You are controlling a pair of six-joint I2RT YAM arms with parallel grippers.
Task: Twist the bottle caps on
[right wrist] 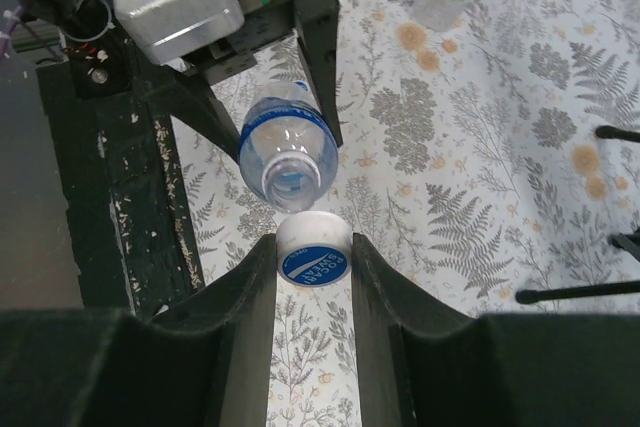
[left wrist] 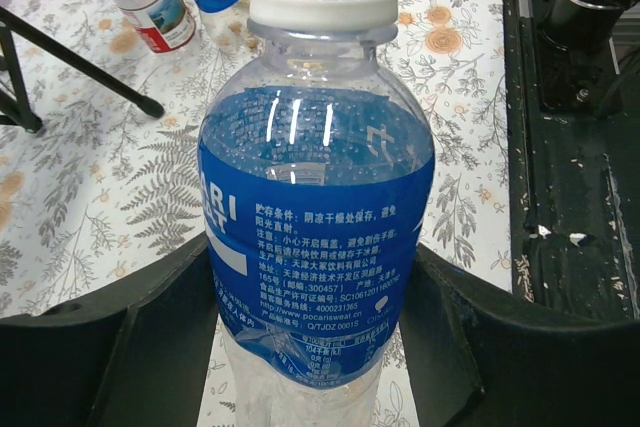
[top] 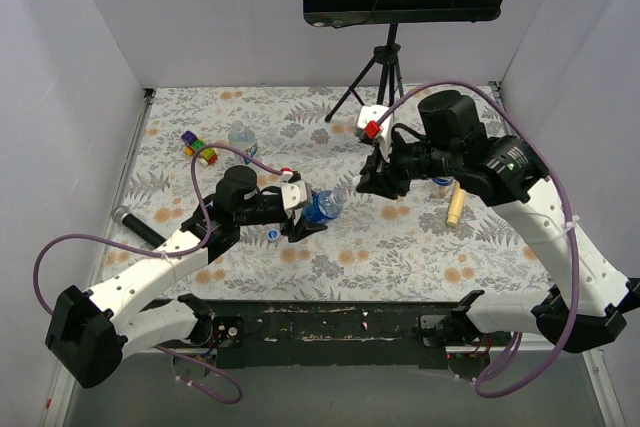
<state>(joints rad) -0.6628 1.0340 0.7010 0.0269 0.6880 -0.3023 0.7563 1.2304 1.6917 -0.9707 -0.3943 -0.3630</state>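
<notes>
The right gripper (right wrist: 313, 247) pinched the white Pocari Sweat cap (right wrist: 313, 259) by its rim, just short of the open mouth of the Pocari Sweat bottle (right wrist: 288, 147). The left gripper (left wrist: 318, 332) clamped that bottle around its labelled body, neck tilted toward the cap. Cap and neck looked off-axis. Pushed on like that, the threads could cross, or the cap could squirt from the pinch onto the floral tablecloth (right wrist: 480, 197). The soft bottle might also turn in its clamp.

bottle (left wrist: 315, 197) in left hand (left wrist: 315, 347) at mid-table, cap (right wrist: 313, 257) in right hand (right wrist: 314, 265) just before its mouth, perhaps touching
</notes>
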